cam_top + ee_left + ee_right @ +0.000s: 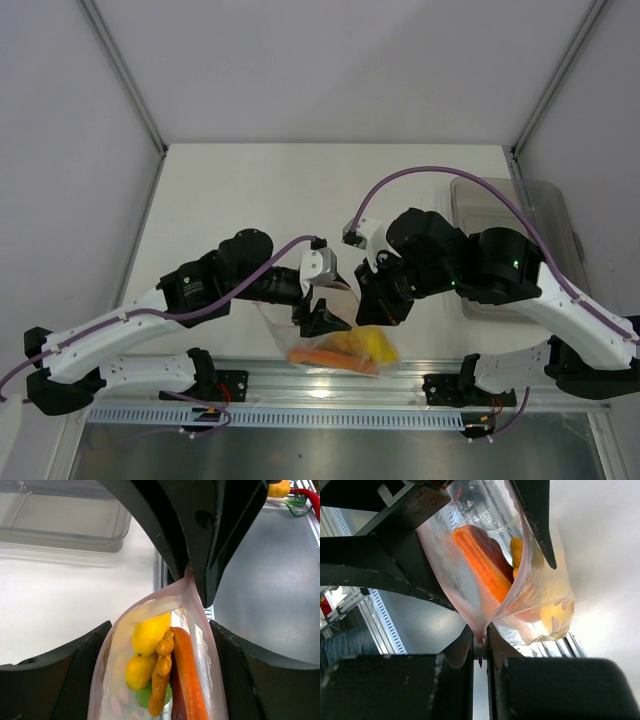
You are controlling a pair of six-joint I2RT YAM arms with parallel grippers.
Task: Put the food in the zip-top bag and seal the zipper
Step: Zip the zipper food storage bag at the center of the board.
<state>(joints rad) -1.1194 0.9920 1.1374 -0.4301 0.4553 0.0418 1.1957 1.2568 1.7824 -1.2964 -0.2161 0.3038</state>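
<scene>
So my right gripper (480,642) is shut tight on one end of the zip-top bag (197,645), right at its top edge. It holds the bag up off the table (250,190), near the front edge and between my two arms.

My left gripper (322,318) is open wide. One finger is on each side of the bag, so the bag sits right in the gap. The fingers (75,675) are just beside the plastic, but I cannot tell if they touch it.

From my left wrist, the bag runs long and straight away from the right pinch and down through the gap. The zipper (185,585) is the pink bit that starts at that pinch. I cannot tell if it is pressed shut.

I think my left jaws are the ones for the next job. They need to squeeze the pink strip and slide along it, away from the right gripper.

Some of the food (150,635) I can see is inside the bag: two yellow pieces, a green one low down, a knobbly orange-brown one and a long orange one. The plastic is clear and crinkly. The tray (540,200) sits well apart.
</scene>
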